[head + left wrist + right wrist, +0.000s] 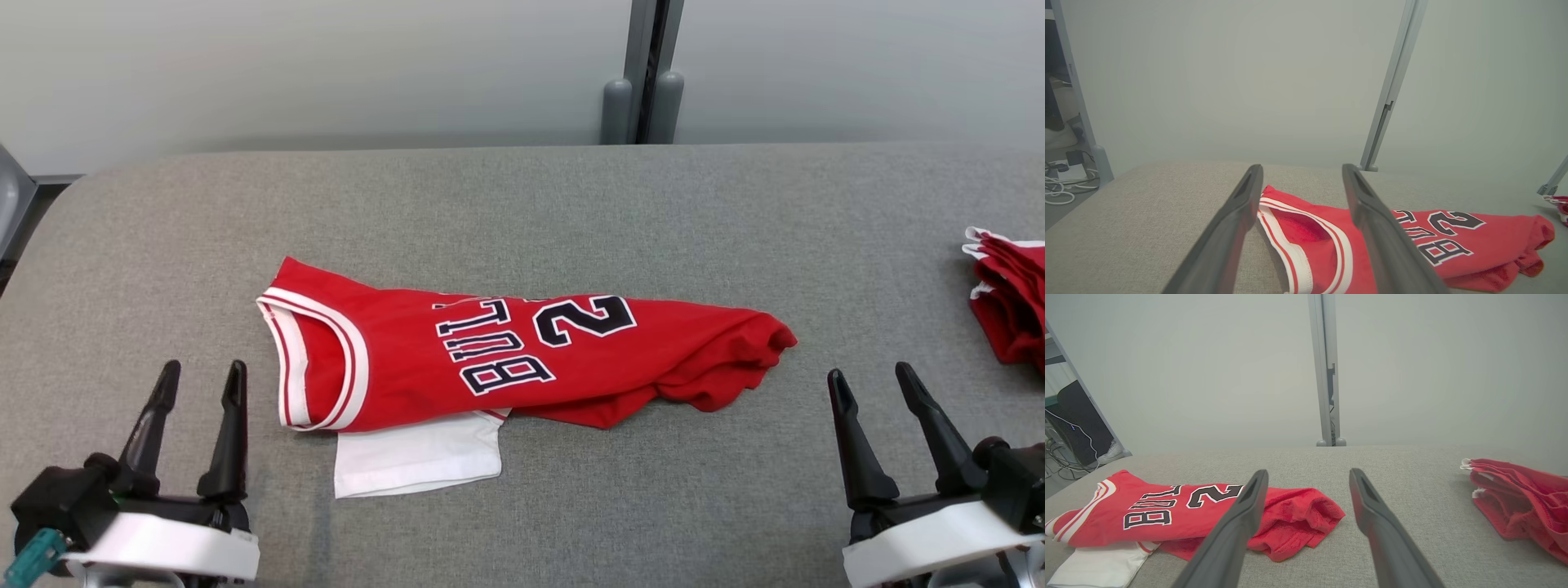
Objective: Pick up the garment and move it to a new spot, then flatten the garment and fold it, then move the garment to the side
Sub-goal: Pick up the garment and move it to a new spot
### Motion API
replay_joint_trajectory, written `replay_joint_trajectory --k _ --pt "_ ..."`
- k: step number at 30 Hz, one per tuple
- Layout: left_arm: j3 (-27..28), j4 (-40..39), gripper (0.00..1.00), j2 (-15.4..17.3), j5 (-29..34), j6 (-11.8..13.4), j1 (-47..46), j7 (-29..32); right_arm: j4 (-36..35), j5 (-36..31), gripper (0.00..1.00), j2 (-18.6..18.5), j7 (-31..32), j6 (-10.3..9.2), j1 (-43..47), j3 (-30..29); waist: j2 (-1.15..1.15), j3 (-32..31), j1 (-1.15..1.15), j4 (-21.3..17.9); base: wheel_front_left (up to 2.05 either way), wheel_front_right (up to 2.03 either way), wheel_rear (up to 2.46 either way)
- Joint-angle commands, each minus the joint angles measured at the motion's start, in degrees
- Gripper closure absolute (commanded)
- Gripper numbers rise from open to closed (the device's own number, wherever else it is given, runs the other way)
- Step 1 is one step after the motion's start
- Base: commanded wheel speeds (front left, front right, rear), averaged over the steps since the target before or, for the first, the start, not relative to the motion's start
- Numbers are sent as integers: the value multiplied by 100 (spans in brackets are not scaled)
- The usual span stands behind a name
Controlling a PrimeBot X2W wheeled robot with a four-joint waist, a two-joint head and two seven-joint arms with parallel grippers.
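I see the grey padded table (571, 196) spanning my head view. The red jersey (490, 359) lies rumpled near its middle, collar toward my left, lettering up. A heap of red clothes (1012, 302) sits at the right edge, well apart. A white panel (416, 457) pokes out under the jersey's near side. My left gripper (204, 369) and right gripper (869, 372) both stand wide open and empty, flanking the jersey without touching it

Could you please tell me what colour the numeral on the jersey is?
Black with a white outline, on the red jersey; the head view shows it best.
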Motion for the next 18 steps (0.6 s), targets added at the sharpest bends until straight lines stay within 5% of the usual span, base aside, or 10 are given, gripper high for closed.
replay_joint_trajectory --k 1,18 --pt "-33 -6 0 53 54 -19 109 5 27 -39 0 -49 29 -1 103 -13 0 -97 0 10 0 0 0" --pt "-263 -282 0 72 179 198 605 225 -141 -115 0 -60 167 -1 466 -113 0 -419 0 -45 0 0 0"
